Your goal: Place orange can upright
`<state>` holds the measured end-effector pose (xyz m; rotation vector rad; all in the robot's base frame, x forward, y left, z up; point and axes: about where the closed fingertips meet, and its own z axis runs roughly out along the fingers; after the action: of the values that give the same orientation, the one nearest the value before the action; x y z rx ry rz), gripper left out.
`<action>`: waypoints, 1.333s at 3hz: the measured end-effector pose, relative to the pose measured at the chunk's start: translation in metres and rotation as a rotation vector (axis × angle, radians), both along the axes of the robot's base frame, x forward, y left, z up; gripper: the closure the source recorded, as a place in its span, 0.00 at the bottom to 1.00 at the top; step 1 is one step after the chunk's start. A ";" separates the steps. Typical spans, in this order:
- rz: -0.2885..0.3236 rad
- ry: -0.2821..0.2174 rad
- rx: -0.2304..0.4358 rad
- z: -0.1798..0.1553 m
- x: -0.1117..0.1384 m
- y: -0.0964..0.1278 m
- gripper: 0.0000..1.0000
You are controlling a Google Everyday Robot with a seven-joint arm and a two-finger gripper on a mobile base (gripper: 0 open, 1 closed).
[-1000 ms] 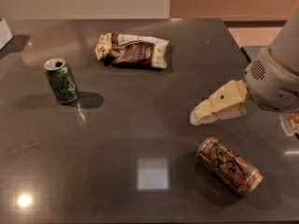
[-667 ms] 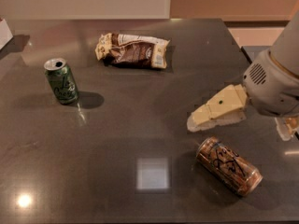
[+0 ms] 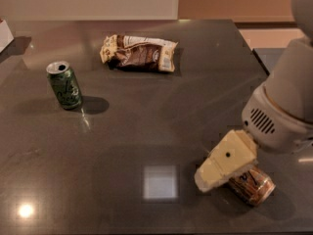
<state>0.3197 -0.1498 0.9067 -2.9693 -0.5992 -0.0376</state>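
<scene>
where the orange can lies on its side, near the front right corner of the table, the cream-coloured gripper sits over its left part and hides that end from view. only the can's right portion shows, orange-brown with dark markings, and a soft shadow spreads under it. whether the gripper has closed on the can or merely covers it, i cannot tell. behind the gripper the arm rises to the right edge of the view, a pale rounded housing with a small patch of vent slots.

the table is a dark grey, glossy slab that fills most of the view. it mirrors the room's lighting: a pale square reflection lies just left of the gripper, and a small round glare spot sits near the front left corner.

well apart from the orange can, on the left side, a green can stands upright with its opened silver top showing and a shadow cast to its right. farther back, near the middle, a crumpled snack bag in brown and cream lies flat. at the far left edge, part of a white object shows.

beyond the table's far edge a pale wall panel runs across the top, giving way on the right to a tan-orange wall.
</scene>
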 end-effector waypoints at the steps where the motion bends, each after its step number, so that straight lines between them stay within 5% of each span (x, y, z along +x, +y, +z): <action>1: 0.182 -0.047 -0.093 -0.011 -0.009 -0.005 0.00; 2: 0.311 -0.080 -0.158 -0.018 -0.009 -0.010 0.00; 4: 0.390 -0.092 -0.204 -0.029 0.001 -0.017 0.00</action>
<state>0.3210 -0.1665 0.8772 -2.9905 -1.2528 -0.0833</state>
